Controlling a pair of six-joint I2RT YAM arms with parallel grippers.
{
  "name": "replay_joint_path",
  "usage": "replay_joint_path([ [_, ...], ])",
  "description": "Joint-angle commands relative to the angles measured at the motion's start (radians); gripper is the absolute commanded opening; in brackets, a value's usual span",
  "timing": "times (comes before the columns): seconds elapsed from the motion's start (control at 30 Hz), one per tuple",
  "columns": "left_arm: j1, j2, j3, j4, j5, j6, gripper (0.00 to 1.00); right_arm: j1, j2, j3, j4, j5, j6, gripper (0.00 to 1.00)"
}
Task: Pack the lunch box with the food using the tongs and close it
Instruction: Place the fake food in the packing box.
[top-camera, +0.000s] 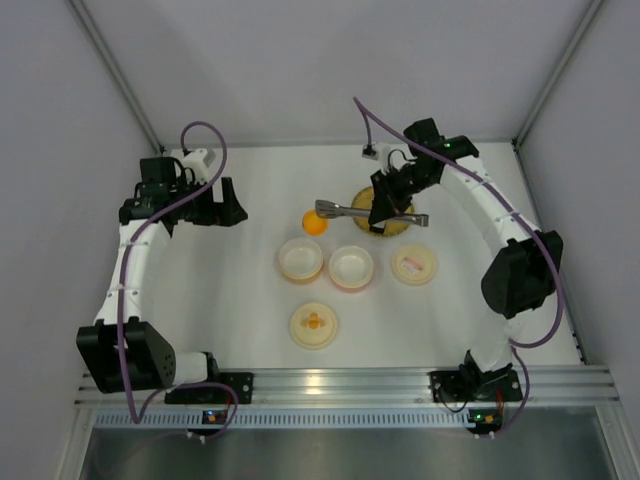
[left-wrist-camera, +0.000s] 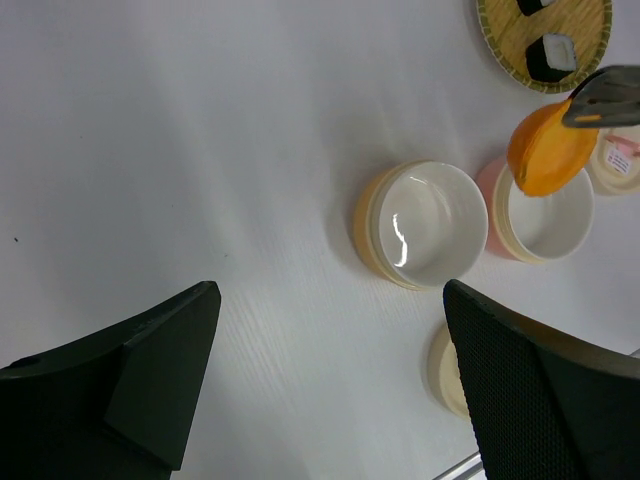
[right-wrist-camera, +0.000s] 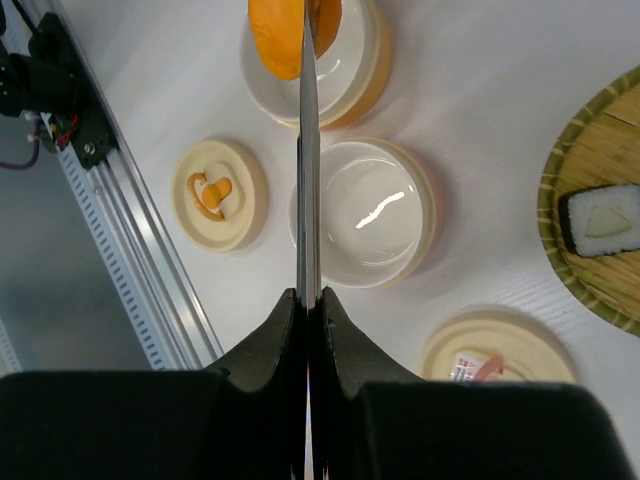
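My right gripper is shut on the silver tongs, which run leftwards from it in the top view. The orange ball sits pinched at the tongs' tip, raised off the table near the two open lunch box bowls: one orange-sided, one pink-sided. Dark-wrapped sushi pieces lie on a round bamboo plate under the right gripper. My left gripper hangs open over bare table at the left, holding nothing.
Two cream lids lie on the table: one with an orange figure in front of the bowls, one with a pink mark to their right. An aluminium rail runs along the near edge. Walls enclose the table.
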Motion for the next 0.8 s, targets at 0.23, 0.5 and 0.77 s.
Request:
replay_joint_path([
  [0.23,-0.001,0.004,0.043,0.003,0.035,0.002,0.98,0.171,0.034,0.018,-0.04,0.088,-0.088,0.0],
  [0.5,0.001,0.013,0.03,0.019,0.044,-0.004,0.99,0.203,0.093,0.011,0.01,0.13,-0.078,0.0],
  [0.77,0.001,0.01,0.005,0.026,0.031,0.01,0.98,0.222,0.141,0.022,0.039,0.13,-0.067,0.0],
])
